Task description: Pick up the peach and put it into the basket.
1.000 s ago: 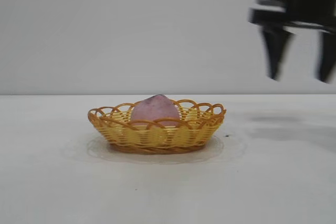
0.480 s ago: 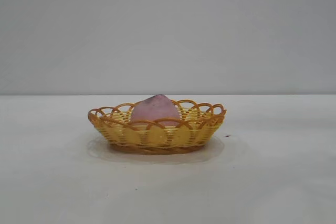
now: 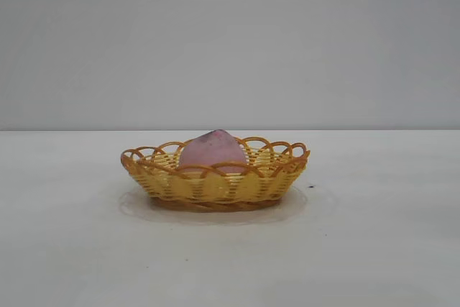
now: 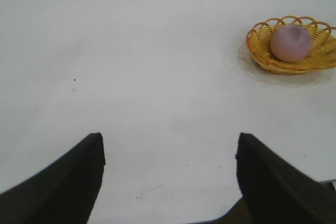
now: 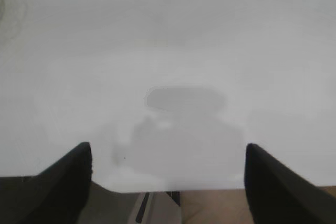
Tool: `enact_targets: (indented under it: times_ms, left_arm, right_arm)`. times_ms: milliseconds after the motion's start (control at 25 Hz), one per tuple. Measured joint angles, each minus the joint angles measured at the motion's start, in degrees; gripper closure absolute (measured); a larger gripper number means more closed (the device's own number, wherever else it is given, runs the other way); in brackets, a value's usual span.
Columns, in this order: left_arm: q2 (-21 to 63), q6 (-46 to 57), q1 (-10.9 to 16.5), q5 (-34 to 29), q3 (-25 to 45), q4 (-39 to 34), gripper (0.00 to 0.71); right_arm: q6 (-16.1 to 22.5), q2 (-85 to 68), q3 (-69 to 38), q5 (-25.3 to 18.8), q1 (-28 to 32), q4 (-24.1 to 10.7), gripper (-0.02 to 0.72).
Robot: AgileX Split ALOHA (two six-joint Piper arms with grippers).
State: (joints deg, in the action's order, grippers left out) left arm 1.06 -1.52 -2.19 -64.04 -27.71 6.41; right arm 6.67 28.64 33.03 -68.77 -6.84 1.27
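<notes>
The peach (image 3: 212, 150) sits inside the wicker basket (image 3: 215, 185), resting on its floor with its pointed, darker top rising above the looped orange-brown rim. Judged from that alone, the task looks finished: the fruit is placed, nothing grips it, and what remains appears to be no more than both arms resting away from the work.

In the exterior view the basket stands near the middle of the white table (image 3: 374, 249), and neither arm shows anywhere in that picture (so both are well clear of the basket).

The left gripper (image 4: 168, 174) hangs over bare tabletop with its two dark fingers spread wide and nothing between them. In the left wrist view the basket (image 4: 260, 56) and the peach (image 4: 290, 43) lie well apart from those fingers, at about 1 o'clock from the gap between them, far across the table.

The right gripper (image 5: 167, 179) is likewise spread wide and empty, its dark fingers framing a soft grey shadow (image 5: 184, 129) on the table near the table's edge. Neither peach nor basket appears in the right wrist view, so their bearing from those fingers cannot be told.
</notes>
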Motion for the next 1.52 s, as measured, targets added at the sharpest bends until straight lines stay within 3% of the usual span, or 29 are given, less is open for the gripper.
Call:
enact_targets:
  times_ms: [320, 520, 1520]
  left_arm:
    - [0.0, 0.0, 0.0, 0.0, 0.0, 0.0, 0.186]
    - [0.0, 0.0, 0.0, 0.0, 0.0, 0.0, 0.186]
    - [0.0, 0.0, 0.0, 0.0, 0.0, 0.0, 0.186]
  right_arm:
    - [-4.1, -18.6, -4.5, 3.8, 0.0, 1.6, 0.166]
    - [-4.6, -28.7, -4.5, 3.9, 0.0, 1.7, 0.166]
    - [-4.6, -29.6, -5.0, 3.7, 0.0, 1.9, 0.166]
